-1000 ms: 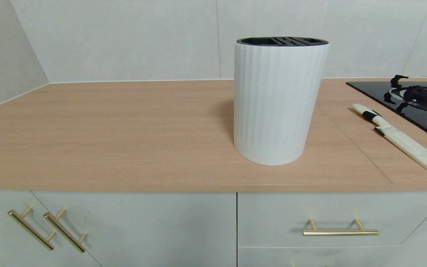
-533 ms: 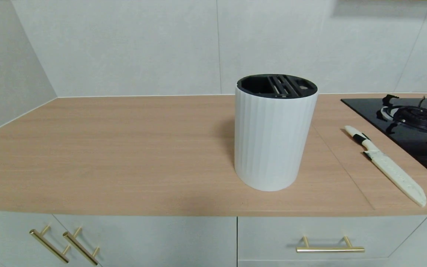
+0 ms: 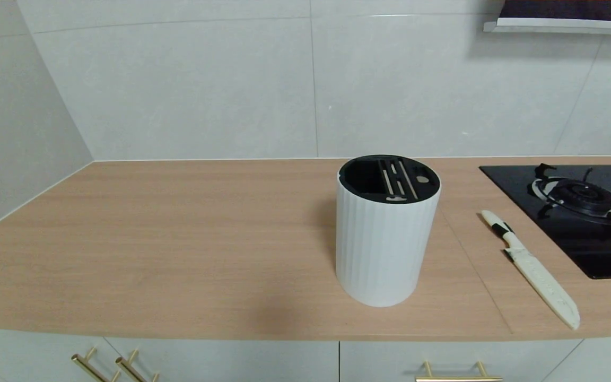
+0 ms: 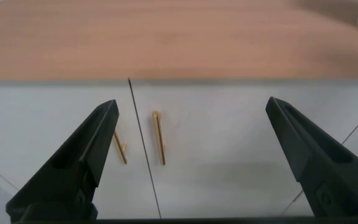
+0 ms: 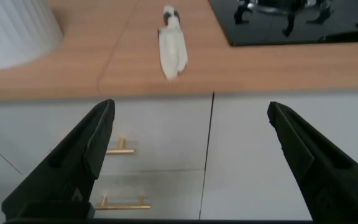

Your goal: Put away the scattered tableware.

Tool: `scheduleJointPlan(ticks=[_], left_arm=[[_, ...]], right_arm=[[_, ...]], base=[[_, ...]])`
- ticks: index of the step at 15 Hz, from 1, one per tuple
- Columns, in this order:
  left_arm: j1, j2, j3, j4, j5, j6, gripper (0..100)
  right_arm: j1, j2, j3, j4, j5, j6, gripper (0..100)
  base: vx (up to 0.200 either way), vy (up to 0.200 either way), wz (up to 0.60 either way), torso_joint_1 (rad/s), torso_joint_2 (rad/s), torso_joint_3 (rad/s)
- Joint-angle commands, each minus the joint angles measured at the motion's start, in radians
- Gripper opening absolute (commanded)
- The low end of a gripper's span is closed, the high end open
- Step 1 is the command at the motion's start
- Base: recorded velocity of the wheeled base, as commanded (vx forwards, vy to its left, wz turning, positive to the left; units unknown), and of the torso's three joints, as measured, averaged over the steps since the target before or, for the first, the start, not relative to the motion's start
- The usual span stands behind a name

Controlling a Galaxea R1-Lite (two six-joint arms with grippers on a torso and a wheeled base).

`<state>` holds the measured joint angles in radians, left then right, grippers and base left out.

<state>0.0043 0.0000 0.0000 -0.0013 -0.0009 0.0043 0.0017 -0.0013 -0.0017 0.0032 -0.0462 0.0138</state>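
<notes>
A white knife (image 3: 531,268) lies flat on the wooden countertop (image 3: 178,254), between the ribbed white knife block (image 3: 385,249) and the gas hob (image 3: 576,207), touching neither. The left gripper (image 4: 191,104) and the right gripper (image 5: 189,106) hang before the cabinet doors (image 4: 229,143) below the counter edge. Both have their jaws wide apart and hold nothing.

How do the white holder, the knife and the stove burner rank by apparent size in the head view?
1. White holder, clearly largest.
2. Knife and burner: unsure; the knife runs longer but thin, the burner is broader and sits farther back.
</notes>
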Motion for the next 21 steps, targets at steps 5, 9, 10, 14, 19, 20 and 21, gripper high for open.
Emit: scheduleJointPlan(ticks=[5, 9, 10, 14, 19, 20, 21], left_arm=[[0.000, 0.000, 0.000, 0.000, -0.001, 0.000, 100], [0.000, 0.000, 0.000, 0.000, -0.001, 0.000, 100], [0.000, 0.000, 0.000, 0.000, -0.001, 0.000, 100], [0.000, 0.000, 0.000, 0.000, -0.001, 0.000, 100], [0.000, 0.000, 0.000, 0.000, 0.001, 0.000, 100], [0.000, 0.000, 0.000, 0.000, -0.001, 0.000, 100], [0.000, 0.000, 0.000, 0.000, -0.001, 0.000, 100]], right_arm=[[0.001, 0.001, 0.000, 0.000, 0.000, 0.000, 100], [0.001, 0.001, 0.000, 0.000, 0.000, 0.000, 100], [0.001, 0.001, 0.000, 0.000, 0.000, 0.000, 100], [0.000, 0.001, 0.000, 0.000, 0.000, 0.000, 100], [0.000, 0.001, 0.000, 0.000, 0.002, -0.005, 100], [0.001, 0.001, 0.000, 0.000, 0.002, -0.008, 100], [0.000, 0.001, -0.001, 0.000, 0.002, -0.011, 100]], base=[[0.000, 0.000, 0.00, 0.244, -0.54, -0.300], [0.000, 0.000, 0.00, 0.265, -0.57, -0.311], [0.000, 0.000, 0.00, 0.286, -0.61, -0.325], [0.000, 0.000, 0.00, 0.236, -0.49, -0.265], [0.000, 0.000, 0.00, 0.098, -0.19, -0.103], [0.000, 0.000, 0.00, 0.000, 0.00, 0.000], [0.000, 0.000, 0.00, 0.000, 0.00, 0.000]])
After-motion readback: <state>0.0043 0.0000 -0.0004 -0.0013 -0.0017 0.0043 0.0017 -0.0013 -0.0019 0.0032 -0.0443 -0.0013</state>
